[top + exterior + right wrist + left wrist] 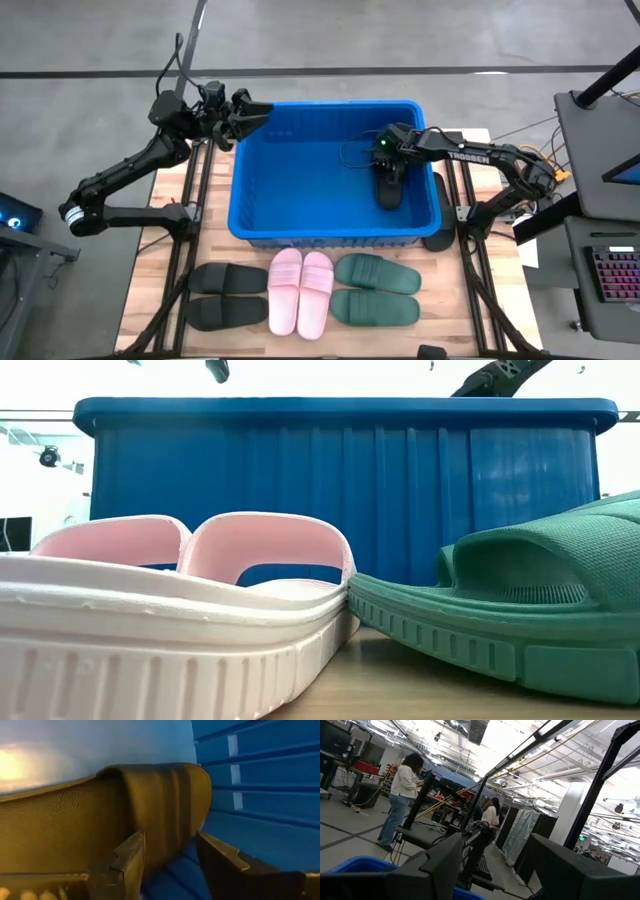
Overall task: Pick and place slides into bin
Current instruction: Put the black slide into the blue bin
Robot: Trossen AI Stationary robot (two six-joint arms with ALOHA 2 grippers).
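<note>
Right gripper (pixel 389 178): inside the bin (pixel 262 160) near its right wall, fingers parted around the strap of one black slide (pixel 388 192) lying on the bin floor. Left gripper (pixel 252 112): open, at the bin's rear-left corner. Desk (pixel 450 290), front: two black slides (pixel 225 296), two pink slides (pixel 301 291), two green slides (pixel 376 289).

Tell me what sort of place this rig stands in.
Probably a large industrial workshop or robotics lab: the left wrist view shows a high ceiling with exposed beams, people at cluttered workbenches, and a polished grey concrete floor around the wooden table.
</note>
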